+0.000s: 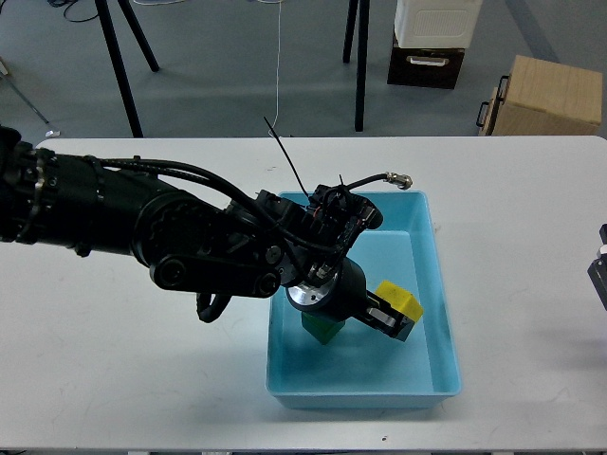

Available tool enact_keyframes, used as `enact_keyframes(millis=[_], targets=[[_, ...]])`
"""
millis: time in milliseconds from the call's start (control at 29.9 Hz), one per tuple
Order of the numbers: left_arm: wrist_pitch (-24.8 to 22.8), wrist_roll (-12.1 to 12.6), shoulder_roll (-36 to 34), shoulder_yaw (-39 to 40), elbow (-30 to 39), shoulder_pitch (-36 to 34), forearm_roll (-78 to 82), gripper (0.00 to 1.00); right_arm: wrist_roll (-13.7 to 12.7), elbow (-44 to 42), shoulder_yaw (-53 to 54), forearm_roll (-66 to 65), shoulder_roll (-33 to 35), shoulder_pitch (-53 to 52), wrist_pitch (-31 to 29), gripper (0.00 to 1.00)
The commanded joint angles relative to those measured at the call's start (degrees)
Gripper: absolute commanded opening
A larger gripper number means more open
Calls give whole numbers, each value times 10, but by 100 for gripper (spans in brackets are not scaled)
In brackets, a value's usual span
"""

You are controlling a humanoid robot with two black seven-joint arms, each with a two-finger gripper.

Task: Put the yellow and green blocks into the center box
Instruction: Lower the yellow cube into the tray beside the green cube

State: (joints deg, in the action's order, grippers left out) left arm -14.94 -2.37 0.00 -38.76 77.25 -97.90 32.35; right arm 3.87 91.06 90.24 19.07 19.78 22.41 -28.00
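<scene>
Light-blue smooth plastic forms the low-walled tray [438, 313] on the white table [114, 379]. Inside it, the left gripper [394, 318] clamps the bright yellow cube [400, 300]; the dark green cube [325, 329] sits on the tray floor, half hidden beneath the black wrist. Behind the table stand a tan wooden cabinet [548, 95] and tripod legs [121, 57]. Only an edge of the right gripper [599, 270] shows; I cannot tell its state.

Left arm [171, 237]: matte black, thick ribbed segments with rounded joint housings. Black cables looped along its top; one ended in a silver connector [402, 179]. Silver disc [308, 296] at wrist. Black cable-tie tails stuck out.
</scene>
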Motion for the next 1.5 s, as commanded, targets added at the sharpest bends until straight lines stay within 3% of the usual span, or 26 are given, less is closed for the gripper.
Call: enact_keyframes(millis=[0, 468, 635, 1104, 1170, 1338, 1371, 1471], targets=[[2, 0, 0, 0, -1, 0, 0, 86, 0, 1, -1, 0, 0, 0, 0, 100], [3, -7, 0, 0, -1, -1, 0, 86, 2, 16, 1, 3, -6, 6, 0, 100], [3, -9, 0, 0, -1, -2, 0, 86, 24, 20, 2, 9, -28, 18, 0, 100], [3, -10, 0, -2, -1, -2, 0, 76, 28, 45, -2, 11, -82, 56, 0, 100], [3, -10, 0, -2, -1, -2, 0, 69, 28, 45, 1, 11, -81, 56, 0, 100], [4, -7, 0, -18, 2, -5, 4, 25, 28, 45, 2, 11, -79, 55, 0, 100], [4, 3, 0, -19, 4, -5, 10, 16, 28, 45, 2, 10, -79, 55, 0, 100], [8, 27, 0, -18, 9, -14, 19, 9, 28, 45, 2, 10, -78, 55, 0, 100]])
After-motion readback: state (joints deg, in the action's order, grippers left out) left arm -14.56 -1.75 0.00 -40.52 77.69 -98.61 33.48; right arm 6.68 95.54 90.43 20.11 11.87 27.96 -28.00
